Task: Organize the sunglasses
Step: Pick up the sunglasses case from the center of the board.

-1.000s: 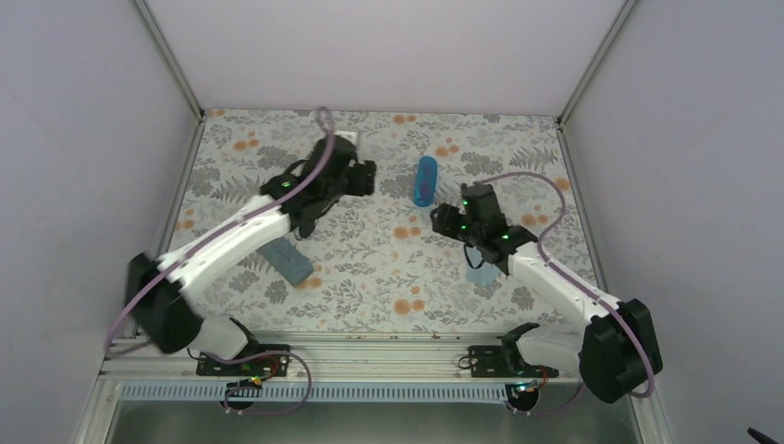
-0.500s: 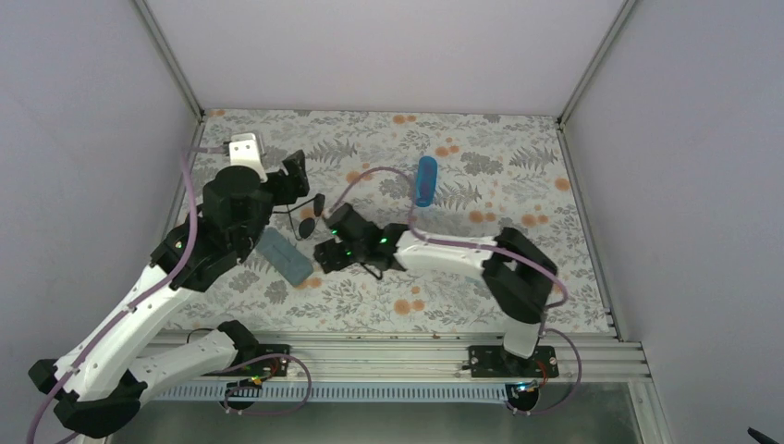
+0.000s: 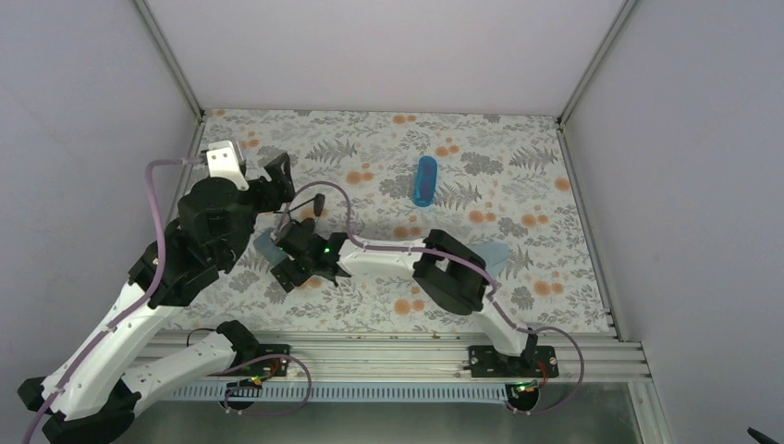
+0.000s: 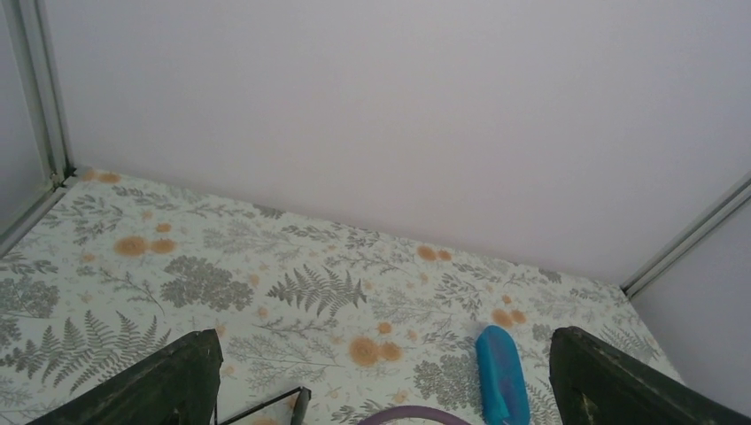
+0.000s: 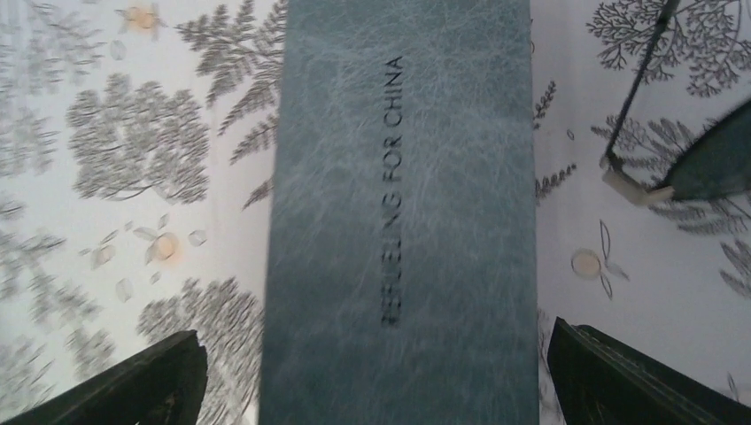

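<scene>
The right end effector (image 5: 376, 336) hangs right over the grey case (image 5: 403, 133). Its fingers are spread wide, one past each long edge, and clamp nothing. The right arm stretches low across the desk (image 3: 518, 148) to get there. Its purple cable (image 3: 344, 205) loops above the spot just beyond the grey case.

The black sunglasses (image 5: 708, 164) lie just beside the grey case on its far right, with a strip of desk between them. They show one dark lens and a thin wire temple with a pale tip.

The left end effector (image 4: 385, 354) is raised off the grey case's far-left side and faces the back wall. Its fingers stand wide apart with nothing between them.

The blue case (image 3: 425, 180) lies well apart from the grey case, far to its right. It is a smooth, rounded oblong. A light blue cloth (image 3: 496, 254) lies well to the grey case's right, partly hidden by the right arm.

The grey case is a flat oblong with a scuffed, leather-like grain and stamped lettering. The desk cover is a fern and orange-blossom print. Open desk runs along the grey case's left edge; the left wall and its metal post stand close beyond.
</scene>
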`<state>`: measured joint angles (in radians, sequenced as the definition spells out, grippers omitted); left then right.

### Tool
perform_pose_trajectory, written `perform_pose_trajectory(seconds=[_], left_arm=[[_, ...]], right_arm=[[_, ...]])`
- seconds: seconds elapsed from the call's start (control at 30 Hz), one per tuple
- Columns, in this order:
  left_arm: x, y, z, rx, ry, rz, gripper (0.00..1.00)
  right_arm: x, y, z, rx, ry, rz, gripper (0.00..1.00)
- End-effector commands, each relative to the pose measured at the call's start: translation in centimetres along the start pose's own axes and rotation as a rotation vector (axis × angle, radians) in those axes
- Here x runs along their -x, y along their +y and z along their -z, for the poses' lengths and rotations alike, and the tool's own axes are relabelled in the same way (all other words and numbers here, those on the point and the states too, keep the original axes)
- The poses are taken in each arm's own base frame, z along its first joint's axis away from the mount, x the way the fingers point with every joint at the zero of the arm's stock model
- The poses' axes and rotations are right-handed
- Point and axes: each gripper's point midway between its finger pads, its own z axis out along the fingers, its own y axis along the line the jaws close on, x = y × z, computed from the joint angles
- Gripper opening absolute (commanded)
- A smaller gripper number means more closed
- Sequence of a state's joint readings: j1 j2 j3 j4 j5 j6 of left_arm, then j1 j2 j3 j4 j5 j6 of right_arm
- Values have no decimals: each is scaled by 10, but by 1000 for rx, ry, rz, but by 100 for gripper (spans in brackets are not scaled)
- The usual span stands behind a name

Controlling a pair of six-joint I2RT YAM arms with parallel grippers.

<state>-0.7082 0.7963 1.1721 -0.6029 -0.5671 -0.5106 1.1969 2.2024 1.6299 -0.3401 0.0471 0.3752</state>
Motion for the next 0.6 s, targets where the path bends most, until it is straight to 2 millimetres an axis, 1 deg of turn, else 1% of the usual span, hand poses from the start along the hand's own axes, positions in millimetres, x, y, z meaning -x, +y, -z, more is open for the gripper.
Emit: perform_pose_trajectory(seconds=[0.0,0.13,0.27,0.37,0.43,0.53,0.57], left_arm=[[-2,2,-3,23,9,-8,92],[0,-1,-6,29,18,-26,92],[-3,-3,-10,28,30,-30,92],[-4,-7,-12,15,36,-34,92],[-4,-9,-13,10,40,-37,92],[-3,-9,-13,13,41,-39,92],[-3,-9,-13,14,42,-38,92]], right_arm=[[6,-2,-18,-72,7,79,99],[1,-5,-32,-114,32,118,97],[-6,-5,-37,-128,44,144,92],[-6,-6,-36,-150,37,150,83],[-4,-8,-33,-163,32,141,73],[2,-8,-23,-162,2,125,64],[4,-8,-18,-159,-9,121,62]])
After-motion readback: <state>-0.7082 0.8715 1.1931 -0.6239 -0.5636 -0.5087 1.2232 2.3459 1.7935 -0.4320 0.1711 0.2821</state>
